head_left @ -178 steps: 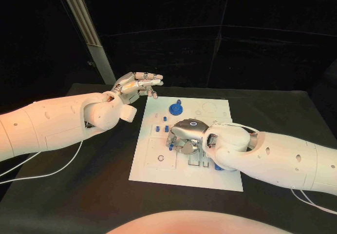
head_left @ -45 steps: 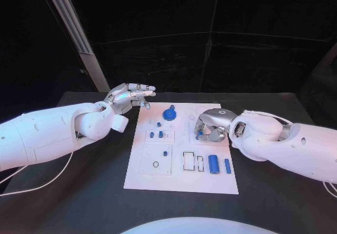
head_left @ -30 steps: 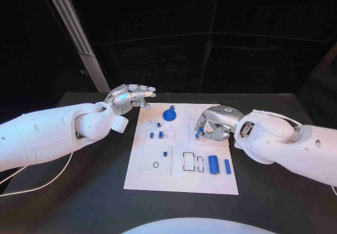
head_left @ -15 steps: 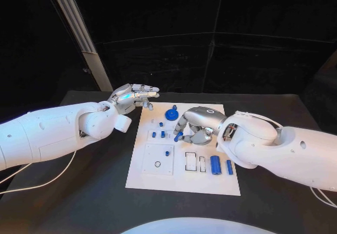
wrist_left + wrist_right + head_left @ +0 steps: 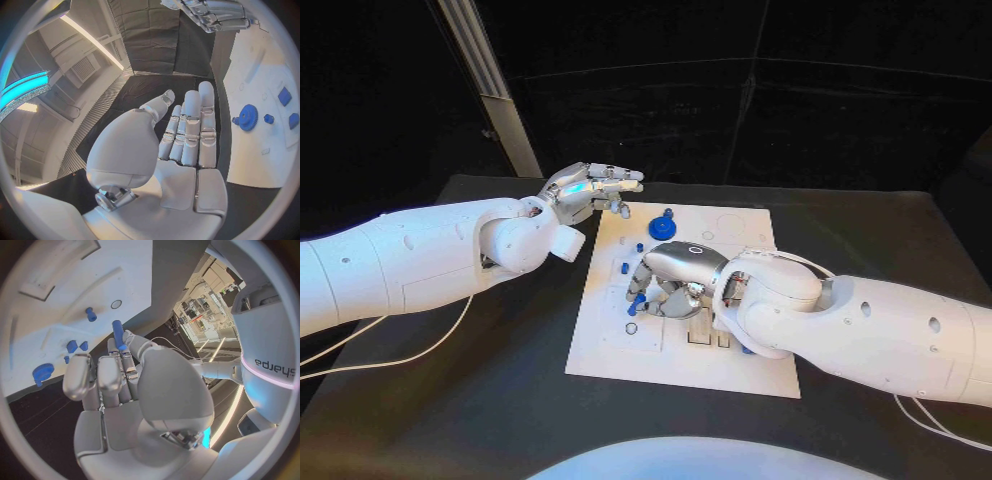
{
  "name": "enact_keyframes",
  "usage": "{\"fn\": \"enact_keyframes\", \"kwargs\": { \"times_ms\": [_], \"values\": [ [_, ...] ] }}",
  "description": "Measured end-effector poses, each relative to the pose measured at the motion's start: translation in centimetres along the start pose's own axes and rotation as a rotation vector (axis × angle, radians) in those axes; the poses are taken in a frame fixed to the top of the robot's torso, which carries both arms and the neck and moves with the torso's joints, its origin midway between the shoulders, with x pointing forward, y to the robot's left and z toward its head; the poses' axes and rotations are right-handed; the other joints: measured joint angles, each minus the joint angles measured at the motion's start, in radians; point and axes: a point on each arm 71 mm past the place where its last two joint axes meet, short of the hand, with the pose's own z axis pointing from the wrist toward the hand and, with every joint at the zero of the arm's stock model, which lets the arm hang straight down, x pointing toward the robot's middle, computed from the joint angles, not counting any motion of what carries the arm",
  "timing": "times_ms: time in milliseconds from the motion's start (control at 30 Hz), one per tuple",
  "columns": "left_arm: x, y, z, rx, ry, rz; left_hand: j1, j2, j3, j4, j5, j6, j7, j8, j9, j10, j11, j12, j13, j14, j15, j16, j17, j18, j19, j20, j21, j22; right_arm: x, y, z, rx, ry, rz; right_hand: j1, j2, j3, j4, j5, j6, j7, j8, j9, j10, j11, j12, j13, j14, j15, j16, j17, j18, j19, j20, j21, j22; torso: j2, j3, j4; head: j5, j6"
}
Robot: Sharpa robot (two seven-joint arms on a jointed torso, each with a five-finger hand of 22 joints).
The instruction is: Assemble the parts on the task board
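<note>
Silver and curled, my right hand [image 5: 678,272] hangs over the middle of the task board [image 5: 747,365], and its fingertips pinch a slim blue peg [image 5: 117,334]. In the right wrist view the peg stands out beyond my fingers [image 5: 107,372], pointing toward the white plate, with its far end near a small round hole [image 5: 116,304] in the board; I cannot tell whether it touches the surface. Just beside that hole a short blue pin [image 5: 91,314] stands in the plate. Further out, toward the board's far edge, two small blue blocks [image 5: 72,346] lie close together, and a blue gear [image 5: 44,372] sits near the far edge. In the head view the same gear [image 5: 662,227] lies at the far end of the board, and a blue piece [image 5: 636,302] shows at the fingertips of my right hand, above the recessed square panel [image 5: 629,325] near the board's left edge. The board's shallow rectangular recesses beneath my right arm are mostly hidden, so I cannot say what they hold.

My left hand [image 5: 593,186] is raised off the board's far left corner, above the black tabletop [image 5: 459,395], holding nothing, fingers extended side by side and slightly apart from the thumb. From the left wrist view the gear [image 5: 248,117] and blue blocks [image 5: 285,95] lie well apart from that hand.
</note>
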Motion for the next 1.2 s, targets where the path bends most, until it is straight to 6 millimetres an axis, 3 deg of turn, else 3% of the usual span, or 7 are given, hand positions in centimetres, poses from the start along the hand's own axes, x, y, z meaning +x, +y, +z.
{"fn": "enact_keyframes", "kwargs": {
  "times_ms": [400,1200],
  "values": [
    [0.1,0.0,0.2,0.000,0.005,-0.004,0.000,0.000,0.000,0.000,0.000,0.000,0.000,0.003,0.000,0.000,0.000,0.000,0.000,-0.003,0.003,0.000,-0.001,0.000,0.000,0.000,-0.004,0.000,1.4,0.4,0.9,-0.026,0.049,-0.009,0.000,0.000,0.000,-0.001,0.004,0.000,0.000,-0.004,-0.001,0.000,0.000,-0.005,0.000,0.000,0.000,0.000,0.000,0.000,0.000,0.000,0.000,0.000,-0.001,0.0017,-0.0018,0.008,-0.006],
    [0.1,0.0,0.2,0.000,0.007,-0.005,0.000,0.000,0.000,0.000,0.000,0.000,0.000,0.003,0.000,0.000,0.000,0.000,0.000,-0.003,0.003,0.000,-0.001,0.000,0.000,0.000,-0.004,-0.001,2.3,0.4,1.3,-0.016,0.116,-0.081,0.000,0.000,0.005,0.000,0.004,0.000,0.000,-0.004,-0.001,0.000,0.000,-0.011,0.000,0.000,0.000,0.000,-0.004,0.000,0.000,0.000,0.000,-0.001,-0.002,0.0009,-0.0012,0.008,-0.010]
  ]
}}
